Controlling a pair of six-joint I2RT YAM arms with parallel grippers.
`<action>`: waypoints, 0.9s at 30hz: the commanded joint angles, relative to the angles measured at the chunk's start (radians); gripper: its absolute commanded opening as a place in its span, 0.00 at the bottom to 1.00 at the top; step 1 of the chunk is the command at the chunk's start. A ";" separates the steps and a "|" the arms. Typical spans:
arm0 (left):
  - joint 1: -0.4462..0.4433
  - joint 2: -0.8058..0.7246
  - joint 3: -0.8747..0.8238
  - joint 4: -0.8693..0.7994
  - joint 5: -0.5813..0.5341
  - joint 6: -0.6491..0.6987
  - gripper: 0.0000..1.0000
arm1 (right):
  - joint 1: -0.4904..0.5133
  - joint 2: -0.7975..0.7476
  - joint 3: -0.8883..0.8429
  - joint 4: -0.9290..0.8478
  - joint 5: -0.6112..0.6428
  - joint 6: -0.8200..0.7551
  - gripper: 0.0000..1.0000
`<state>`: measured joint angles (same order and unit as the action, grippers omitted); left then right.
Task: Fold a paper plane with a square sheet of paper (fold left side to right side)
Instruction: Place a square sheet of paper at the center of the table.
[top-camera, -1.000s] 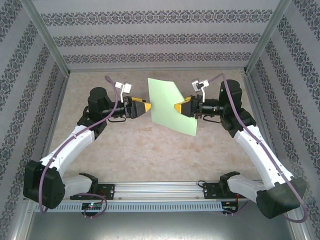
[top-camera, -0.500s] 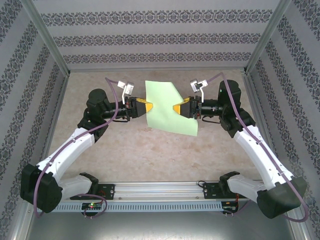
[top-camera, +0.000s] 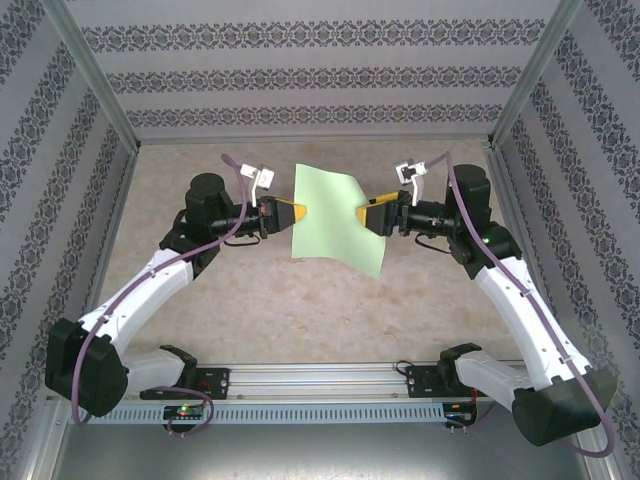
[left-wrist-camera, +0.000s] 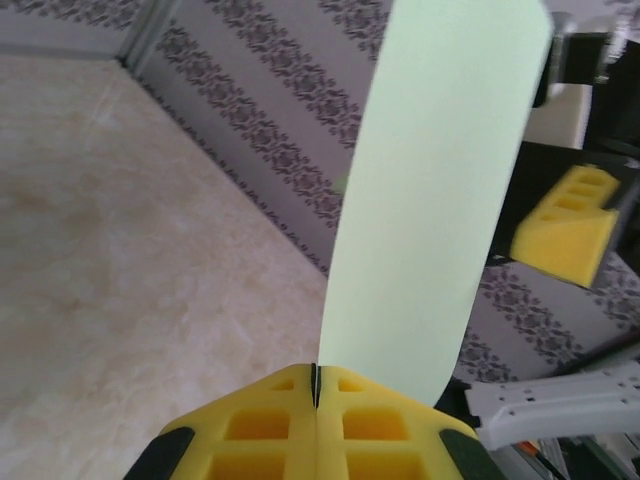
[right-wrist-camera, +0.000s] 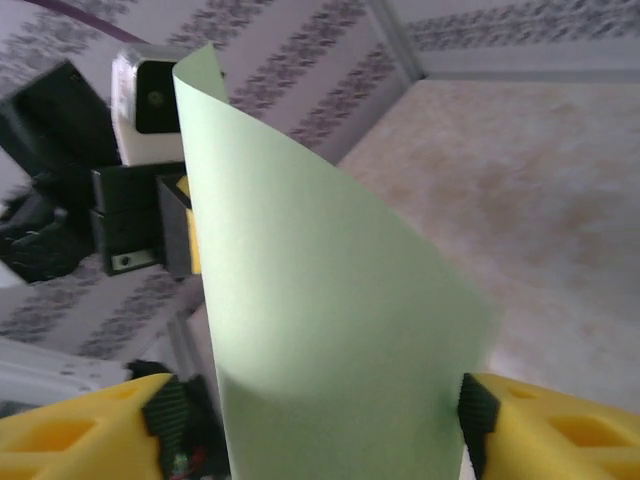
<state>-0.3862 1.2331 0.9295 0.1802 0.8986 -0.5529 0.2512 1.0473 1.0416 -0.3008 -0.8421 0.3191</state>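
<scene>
The square sheet of paper (top-camera: 335, 215), light green and unfolded, hangs curved in the air above the table's middle. My left gripper (top-camera: 300, 212) is shut on its left edge. In the left wrist view the yellow pads (left-wrist-camera: 290, 420) press together on the sheet (left-wrist-camera: 430, 200). My right gripper (top-camera: 362, 215) is open at the sheet's right edge. In the right wrist view the sheet (right-wrist-camera: 320, 300) stands between its spread fingers (right-wrist-camera: 165, 410), near the right-hand pad. The paper plane is out of view.
Under the sheet lies the beige marbled table (top-camera: 300, 310). Patterned walls (top-camera: 320, 75) and metal posts close in the back and both sides. A metal rail (top-camera: 320, 385) carrying the arm bases runs along the near edge.
My left gripper moved right to the sheet and shut on its left edge. My right gripper opened off the right edge and drew back slightly. The sheet shifted a little left.
</scene>
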 joint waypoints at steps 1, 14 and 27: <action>-0.008 0.038 0.043 -0.127 -0.086 0.048 0.04 | -0.012 -0.029 -0.038 -0.053 0.157 -0.038 0.86; 0.022 0.293 0.053 -0.292 -0.295 0.054 0.00 | -0.038 -0.030 -0.182 -0.009 0.288 0.036 0.93; 0.079 0.575 0.155 -0.363 -0.307 0.121 0.00 | 0.023 0.192 -0.258 0.157 0.229 0.143 0.48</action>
<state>-0.3244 1.7760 1.0256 -0.1329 0.5900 -0.4797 0.2562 1.1889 0.7948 -0.2394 -0.5888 0.4255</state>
